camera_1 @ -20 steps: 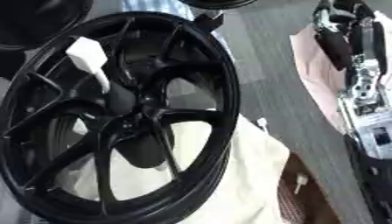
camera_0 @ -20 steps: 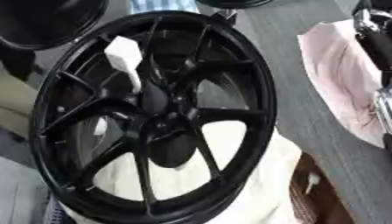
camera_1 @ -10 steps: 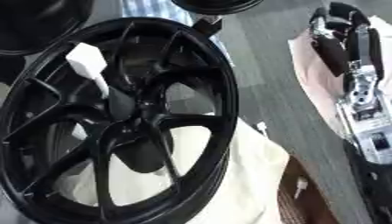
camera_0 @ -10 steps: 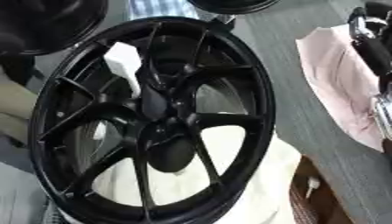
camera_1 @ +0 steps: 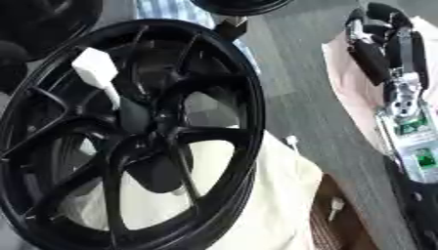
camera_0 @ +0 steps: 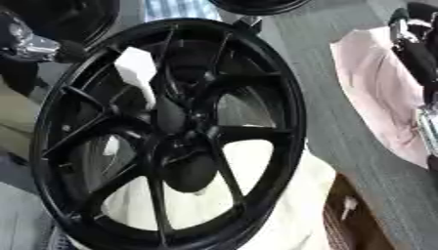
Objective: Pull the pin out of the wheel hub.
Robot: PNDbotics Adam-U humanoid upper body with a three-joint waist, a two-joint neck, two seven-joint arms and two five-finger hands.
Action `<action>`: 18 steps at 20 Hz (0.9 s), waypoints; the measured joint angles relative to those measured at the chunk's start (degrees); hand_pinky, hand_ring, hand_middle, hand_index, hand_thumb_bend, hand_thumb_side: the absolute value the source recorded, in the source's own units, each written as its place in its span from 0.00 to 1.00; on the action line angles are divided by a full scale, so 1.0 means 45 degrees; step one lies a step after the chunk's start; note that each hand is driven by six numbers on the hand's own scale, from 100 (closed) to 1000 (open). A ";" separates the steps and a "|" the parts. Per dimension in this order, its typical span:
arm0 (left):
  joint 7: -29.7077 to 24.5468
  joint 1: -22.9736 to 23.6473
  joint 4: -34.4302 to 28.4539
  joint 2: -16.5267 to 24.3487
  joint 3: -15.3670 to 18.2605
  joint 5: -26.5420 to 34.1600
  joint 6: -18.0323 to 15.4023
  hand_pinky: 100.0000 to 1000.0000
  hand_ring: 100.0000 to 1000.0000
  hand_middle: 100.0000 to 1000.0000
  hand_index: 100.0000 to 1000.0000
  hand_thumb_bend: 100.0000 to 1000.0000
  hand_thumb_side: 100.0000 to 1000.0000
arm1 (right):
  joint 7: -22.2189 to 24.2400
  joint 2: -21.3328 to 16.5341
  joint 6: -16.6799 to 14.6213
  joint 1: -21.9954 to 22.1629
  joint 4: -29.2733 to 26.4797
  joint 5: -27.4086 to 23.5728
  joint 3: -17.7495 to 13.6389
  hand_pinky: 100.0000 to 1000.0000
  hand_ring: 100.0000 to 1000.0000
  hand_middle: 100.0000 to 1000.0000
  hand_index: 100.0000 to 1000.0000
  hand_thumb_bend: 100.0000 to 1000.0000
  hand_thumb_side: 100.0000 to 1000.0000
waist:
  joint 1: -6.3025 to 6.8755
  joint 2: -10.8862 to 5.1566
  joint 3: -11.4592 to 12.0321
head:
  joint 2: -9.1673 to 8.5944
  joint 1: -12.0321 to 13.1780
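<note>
White pin sits at 11 o'clock of the wheel hub, shaft angled to 5 o'clock; right hand far off at 3 o'clock, fingers unreadable, apparently empty; left hand only partly seen.

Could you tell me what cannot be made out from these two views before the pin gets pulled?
- Right hand: cut off by the right edge in the left eye view; whether it is open or shut is unclear.
- Left hand: only a blurred part at the left eye view's left edge.
- White pin: its lower end is lost against the black wheel hub.
</note>
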 measured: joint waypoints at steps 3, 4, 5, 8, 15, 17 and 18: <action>0.0107 -0.0164 0.0251 -0.0188 -0.0264 0.0066 -0.0108 0.79 0.76 0.75 0.84 0.49 0.70 | 0.0014 0.0001 -0.0014 -0.0005 0.0000 -0.0001 0.0002 0.87 0.78 0.79 0.83 0.07 0.50 | 0.0032 0.0000 -0.0017 | 0.0002 0.0054; 0.0144 -0.0198 0.0309 -0.0238 -0.0345 0.0115 -0.0144 0.79 0.76 0.75 0.84 0.50 0.69 | 0.0019 0.0001 -0.0019 -0.0009 0.0000 -0.0001 0.0003 0.87 0.78 0.79 0.83 0.07 0.50 | 0.0039 -0.0001 -0.0036 | 0.0002 0.0071; 0.0182 -0.0240 0.0374 -0.0279 -0.0432 0.0184 -0.0182 0.80 0.77 0.75 0.85 0.52 0.68 | 0.0022 0.0001 -0.0022 -0.0012 0.0000 -0.0001 0.0003 0.87 0.78 0.79 0.83 0.07 0.50 | 0.0040 -0.0001 -0.0068 | 0.0002 0.0094; 0.0286 -0.0332 0.0608 -0.0447 -0.0652 0.0302 -0.0287 0.80 0.77 0.76 0.85 0.53 0.65 | 0.0037 0.0003 -0.0037 -0.0025 0.0000 -0.0002 0.0010 0.87 0.78 0.79 0.83 0.07 0.50 | 0.0044 -0.0001 -0.0092 | 0.0004 0.0133; 0.0486 -0.0536 0.1400 -0.0847 -0.0775 0.0160 -0.0487 0.80 0.76 0.75 0.85 0.52 0.63 | 0.0046 0.0018 -0.0046 -0.0126 0.0000 -0.0006 0.0073 0.87 0.78 0.79 0.83 0.07 0.50 | 0.0044 -0.0001 -0.0202 | 0.0046 0.0238; 0.0539 -0.0596 0.1592 -0.0939 -0.0813 0.0115 -0.0540 0.80 0.76 0.75 0.85 0.52 0.63 | 0.0046 0.0020 -0.0046 -0.0129 -0.0001 -0.0007 0.0074 0.87 0.78 0.79 0.83 0.07 0.50 | 0.0044 -0.0001 -0.0222 | 0.0060 0.0247; 0.0562 -0.0597 0.1665 -0.0975 -0.0815 0.0102 -0.0563 0.79 0.75 0.74 0.83 0.49 0.63 | 0.0047 0.0021 -0.0047 -0.0132 -0.0001 -0.0007 0.0074 0.87 0.78 0.79 0.83 0.08 0.50 | 0.0044 -0.0001 -0.0227 | 0.0062 0.0267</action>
